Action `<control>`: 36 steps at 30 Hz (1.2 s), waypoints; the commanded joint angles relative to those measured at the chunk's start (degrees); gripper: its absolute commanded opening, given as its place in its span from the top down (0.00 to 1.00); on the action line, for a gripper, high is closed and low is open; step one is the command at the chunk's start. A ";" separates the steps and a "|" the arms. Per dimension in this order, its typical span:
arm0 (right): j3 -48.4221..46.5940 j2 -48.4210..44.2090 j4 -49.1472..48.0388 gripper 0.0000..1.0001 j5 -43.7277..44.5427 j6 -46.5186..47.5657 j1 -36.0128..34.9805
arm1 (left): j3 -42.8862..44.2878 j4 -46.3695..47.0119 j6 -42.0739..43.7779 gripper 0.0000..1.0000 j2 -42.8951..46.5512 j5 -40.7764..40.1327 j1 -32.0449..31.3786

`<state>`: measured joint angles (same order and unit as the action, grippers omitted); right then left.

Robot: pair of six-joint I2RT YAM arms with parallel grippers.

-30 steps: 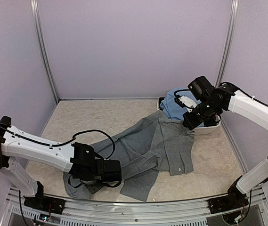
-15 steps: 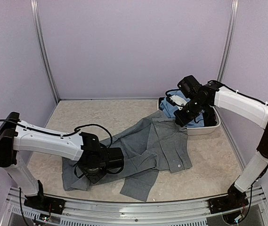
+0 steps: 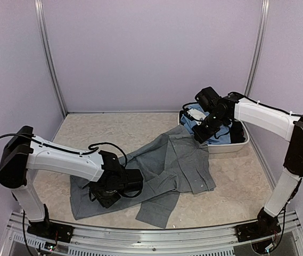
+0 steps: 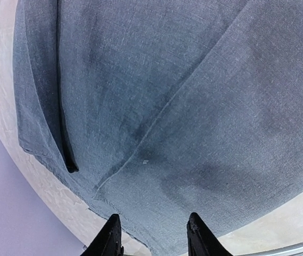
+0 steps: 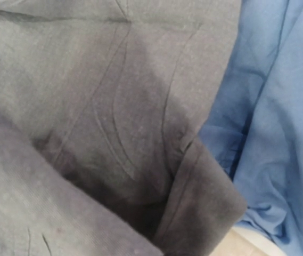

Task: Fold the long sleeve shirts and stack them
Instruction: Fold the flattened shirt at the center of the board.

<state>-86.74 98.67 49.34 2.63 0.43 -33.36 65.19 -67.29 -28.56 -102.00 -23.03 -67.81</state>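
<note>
The slate grey long sleeve shirt (image 3: 167, 165) lies spread across the table, one part reaching the near left. My left gripper (image 3: 106, 195) hovers just above that near-left part. In the left wrist view it (image 4: 152, 217) is open with flat grey cloth (image 4: 156, 106) below and nothing between the fingers. My right gripper (image 3: 201, 134) is at the shirt's far right corner by the basin, shut on the grey cloth. Its fingers are hidden in the right wrist view behind bunched grey folds (image 5: 98, 117). The light blue shirt (image 3: 221, 132) (image 5: 279, 106) lies in the basin.
A white oval basin (image 3: 231, 147) stands at the back right against the wall. Pale walls with metal uprights (image 3: 52, 58) close in the table on three sides. A metal rail (image 3: 140, 234) runs along the near edge by the arm bases.
My left gripper has opened and let go of the grey cloth, which now lies flat at the near left. The right gripper has drawn the shirt's far corner a little left and back.
</note>
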 commanded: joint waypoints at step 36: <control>17.34 -17.67 -6.88 0.28 0.03 -6.78 0.31 | 6.92 57.14 7.49 0.23 1.72 21.68 12.30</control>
<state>-76.38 83.26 45.93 7.86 -3.22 -33.34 72.27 -13.87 -19.46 -98.59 -2.83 -59.24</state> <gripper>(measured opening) 0.714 0.762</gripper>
